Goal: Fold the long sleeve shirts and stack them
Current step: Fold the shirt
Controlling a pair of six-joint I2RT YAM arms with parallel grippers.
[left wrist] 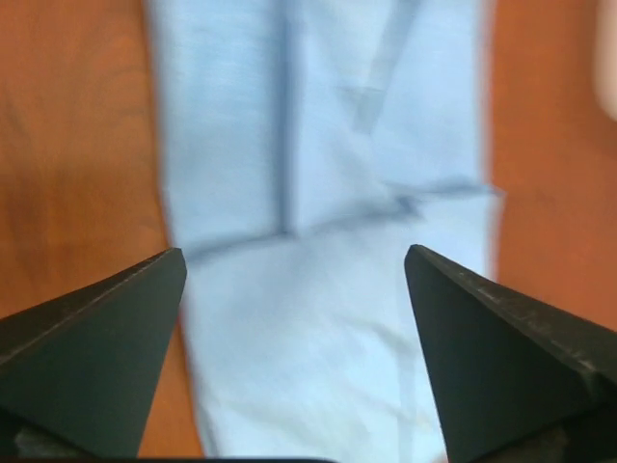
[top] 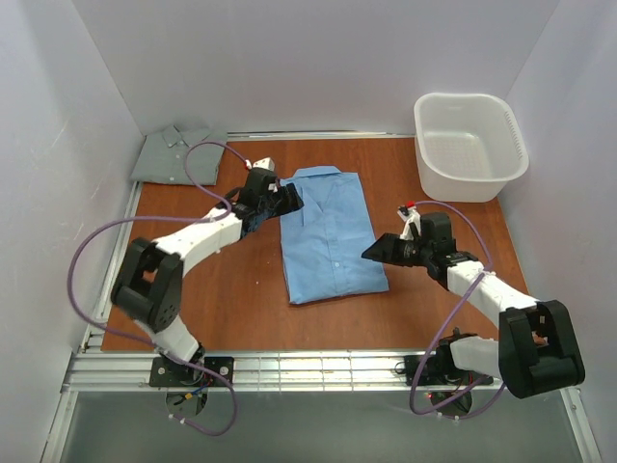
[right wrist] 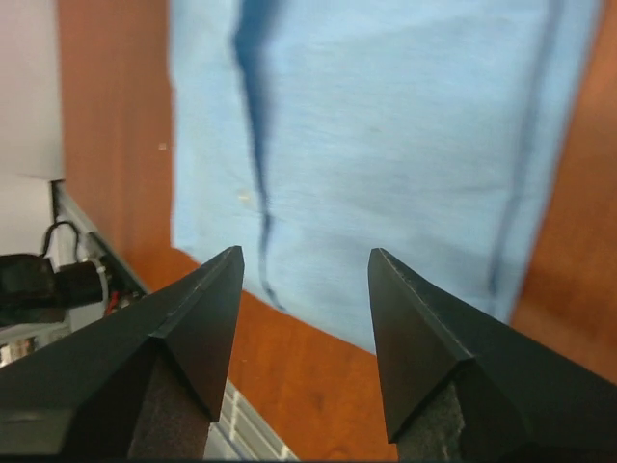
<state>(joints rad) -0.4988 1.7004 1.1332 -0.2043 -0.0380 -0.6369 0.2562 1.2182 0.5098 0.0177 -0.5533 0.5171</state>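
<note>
The blue shirt (top: 330, 236) lies lengthwise between the tools, just right of the left gripper (top: 289, 201) and left of the right gripper (top: 374, 253); both gape empty.

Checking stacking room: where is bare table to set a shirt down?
Free: the far strip between the blue shirt and the basket, and the near strip before the rail. Crowded: the left gripper and right gripper flank that shirt.

The blue shirt (top: 328, 236) is laid folded, collar far, placket up, at the middle of the table (top: 241, 309). The grey-green shirt (top: 178, 152) is seen at the far-left corner, apparently folded too.
</note>
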